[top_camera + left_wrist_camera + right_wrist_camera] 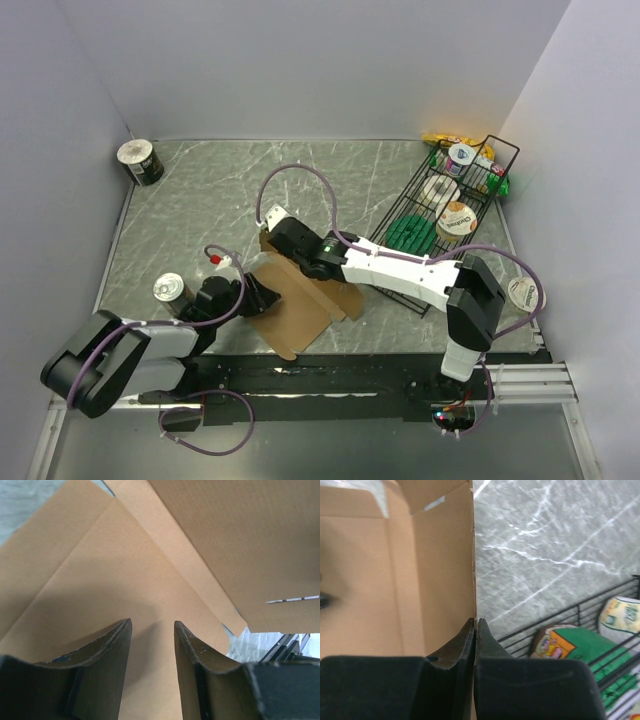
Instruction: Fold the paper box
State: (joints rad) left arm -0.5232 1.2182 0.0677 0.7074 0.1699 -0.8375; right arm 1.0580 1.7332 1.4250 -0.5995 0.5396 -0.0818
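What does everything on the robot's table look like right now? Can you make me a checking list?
Surface: grey marbled table with white veins.
Job's things: brown paper box, partly folded, one panel standing up, in the middle.
Clutter: can in the far left corner; second can at near left; wire basket of food packs at right; cup at near right.
Grippers: right gripper shut on the edge of the standing panel; left gripper open over the cardboard, holding nothing.
Cables: purple cables loop off both arms; no snag seen.
Surroundings: plain grey walls on three sides; nobody seen.
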